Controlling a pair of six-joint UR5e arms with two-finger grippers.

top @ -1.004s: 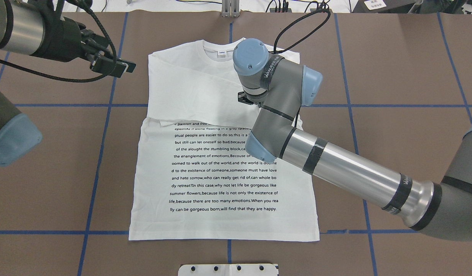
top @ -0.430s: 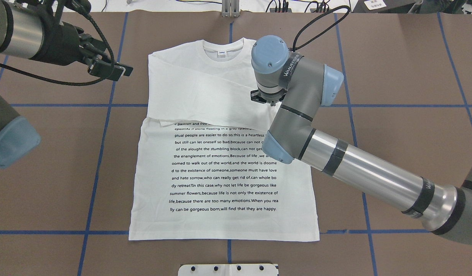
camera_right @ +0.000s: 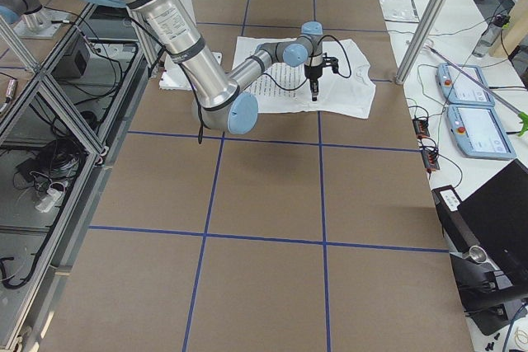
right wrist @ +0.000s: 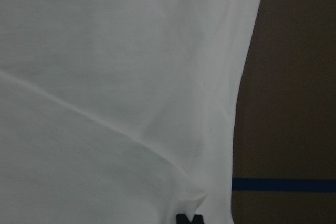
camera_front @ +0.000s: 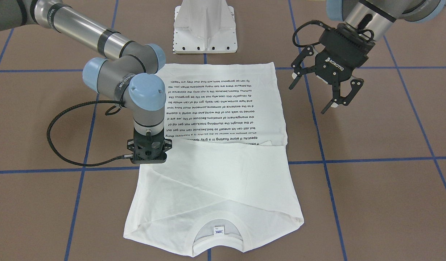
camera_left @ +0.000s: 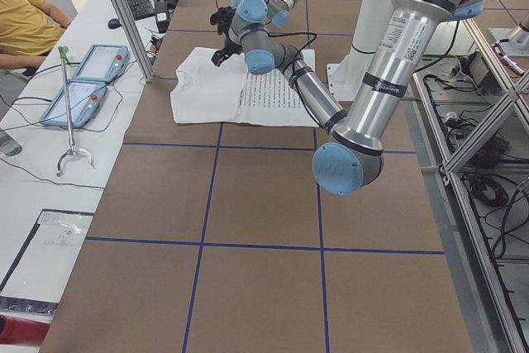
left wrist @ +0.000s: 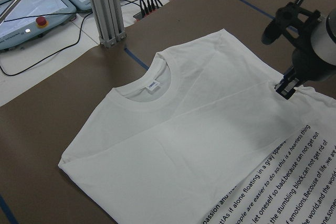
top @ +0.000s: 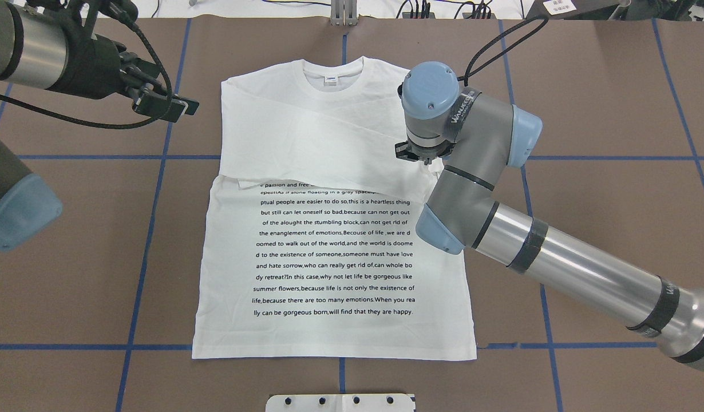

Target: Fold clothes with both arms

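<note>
While the left claw (camera_front: 308, 98) hangs open beside the T-shirt (camera_front: 223, 174), right claw (left wrist: 286, 87) over its edge, grip unclear.

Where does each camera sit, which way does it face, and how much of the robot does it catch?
Overhead: behind the robot, looking forward and down; left arm, right arm, shirt.
Front: across the table, facing the base; both arms.
Left side: table's end; left arm near.
Right side: other end; right arm near.
Left wrist: looks across the shirt at the right gripper.
Right wrist: close on the shirt's edge; only the gripper's dark fingertips show.
Front and overhead share the whole shirt, seen from opposite sides.
</note>
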